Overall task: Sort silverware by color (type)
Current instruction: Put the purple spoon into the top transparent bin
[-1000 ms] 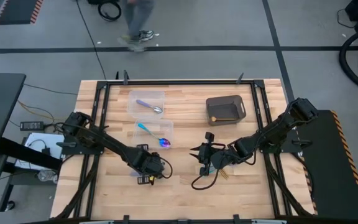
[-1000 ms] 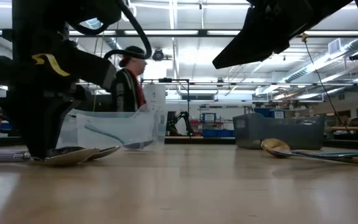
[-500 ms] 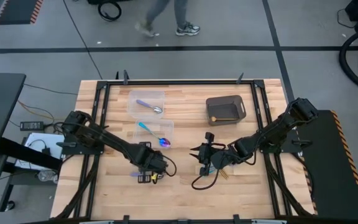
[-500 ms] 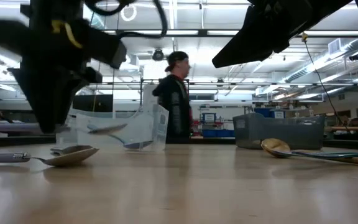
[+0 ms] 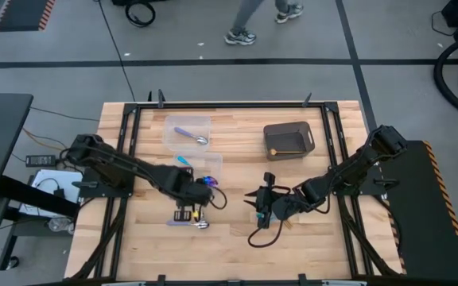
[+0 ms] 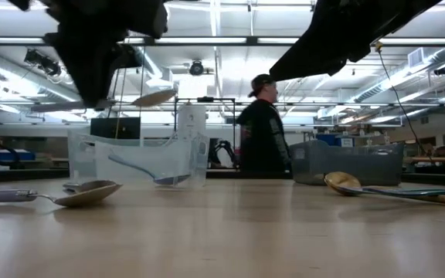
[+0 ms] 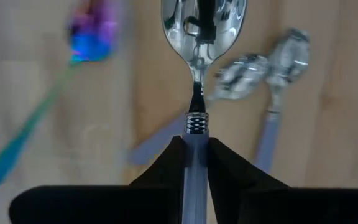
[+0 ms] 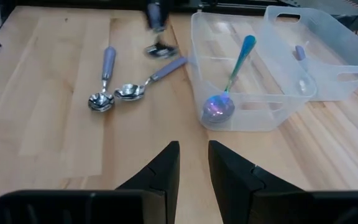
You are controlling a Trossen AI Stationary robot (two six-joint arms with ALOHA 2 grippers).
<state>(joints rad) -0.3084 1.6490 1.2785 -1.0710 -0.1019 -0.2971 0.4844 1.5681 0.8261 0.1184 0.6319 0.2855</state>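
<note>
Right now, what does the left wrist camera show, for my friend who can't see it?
The left tool holds a lavender-handled silver spoon above the wooden table. Below lie two more lavender-handled spoons and a teal-handled spoon with a purple head.

My left gripper (image 5: 196,193) has come up off the wood, where a second ago it was pressed down among the lavender spoons, and has swung toward the near tub (image 5: 199,168). It now carries one spoon (image 7: 202,37), handle pinched between the fingers (image 7: 166,163), bowl sticking out ahead of the jaws. Two lavender spoons (image 5: 191,223) are left behind on the table. The person (image 6: 263,123) beyond has walked on across the room.
</note>
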